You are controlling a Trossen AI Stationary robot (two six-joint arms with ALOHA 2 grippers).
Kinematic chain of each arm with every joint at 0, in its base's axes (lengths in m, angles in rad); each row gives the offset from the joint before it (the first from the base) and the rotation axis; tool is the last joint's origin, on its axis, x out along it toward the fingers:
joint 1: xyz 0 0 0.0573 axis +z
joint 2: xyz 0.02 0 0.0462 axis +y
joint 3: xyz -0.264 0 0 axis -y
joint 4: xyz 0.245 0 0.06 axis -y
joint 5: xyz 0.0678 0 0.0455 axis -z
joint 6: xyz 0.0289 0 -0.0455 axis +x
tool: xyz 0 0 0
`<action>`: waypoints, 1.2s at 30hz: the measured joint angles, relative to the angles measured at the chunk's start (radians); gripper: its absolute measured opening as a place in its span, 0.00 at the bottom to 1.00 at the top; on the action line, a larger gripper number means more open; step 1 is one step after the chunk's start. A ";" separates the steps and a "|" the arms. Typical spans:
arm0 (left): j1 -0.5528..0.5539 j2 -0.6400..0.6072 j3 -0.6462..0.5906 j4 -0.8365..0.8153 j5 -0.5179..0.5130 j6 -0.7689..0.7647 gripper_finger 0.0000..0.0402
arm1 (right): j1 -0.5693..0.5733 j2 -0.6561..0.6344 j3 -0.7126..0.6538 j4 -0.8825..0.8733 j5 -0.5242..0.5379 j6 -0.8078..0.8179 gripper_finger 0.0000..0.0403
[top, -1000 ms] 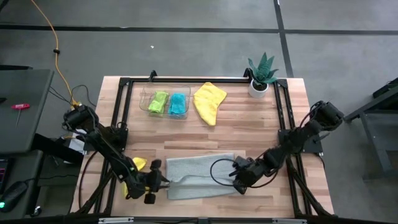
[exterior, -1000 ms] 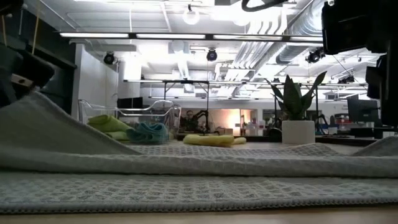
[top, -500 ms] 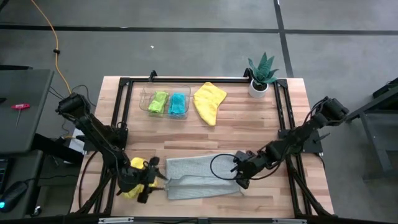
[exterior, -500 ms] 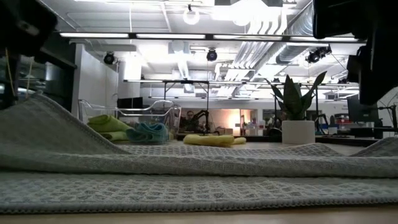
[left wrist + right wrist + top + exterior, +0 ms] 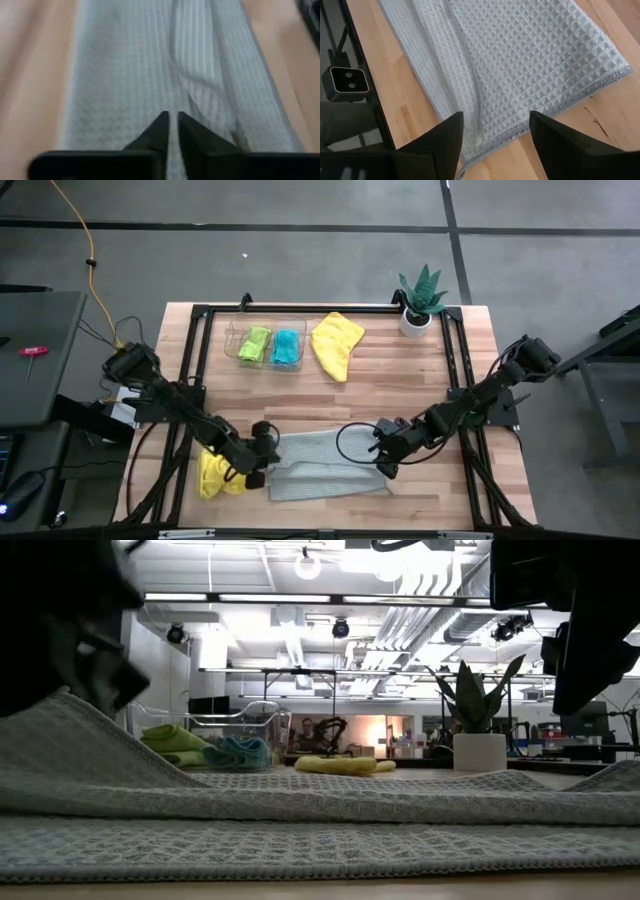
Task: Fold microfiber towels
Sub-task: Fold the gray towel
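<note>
Five microfiber towels lying across the worktop

The grey waffle-weave towel (image 5: 325, 467) is lying partly folded near the front edge, its layers overlapping. A yellow towel (image 5: 215, 475) is sitting crumpled just beside its left end. Another yellow towel (image 5: 336, 343) is lying loosely folded at the back, with the lime green towel (image 5: 254, 343) and teal-blue towel (image 5: 286, 348) resting side by side nearby.

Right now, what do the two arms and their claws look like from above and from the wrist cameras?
Both arms are dark, jointed and slim, mounted at the table's side edges, with black cable looping near the right claw. The left claw has two black, wedge-shaped fingers tapering to narrow tips. The right claw's fingers are broad, flat black blades. No markings show.
</note>
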 joint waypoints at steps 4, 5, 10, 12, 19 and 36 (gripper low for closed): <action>-0.026 0.059 0.002 0.039 0.055 -0.116 0.04 | 0.000 0.000 0.000 -0.003 0.010 0.009 0.55; -0.038 0.061 0.007 0.041 0.055 -0.137 0.03 | 0.000 0.000 0.000 -0.003 0.010 0.009 0.55; -0.095 0.056 0.055 0.055 0.029 -0.140 0.01 | 0.000 0.000 0.000 -0.006 0.015 0.000 0.55; -0.111 0.056 0.073 0.078 0.021 -0.116 0.01 | 0.000 0.000 0.000 -0.007 0.017 -0.011 0.55; -0.118 0.071 0.074 0.105 0.098 -0.088 0.00 | 0.000 0.000 -0.001 -0.011 0.018 -0.037 0.55; -0.107 0.245 0.079 0.436 0.383 -0.126 0.00 | -0.015 0.000 -0.001 -0.012 -0.001 -0.301 0.55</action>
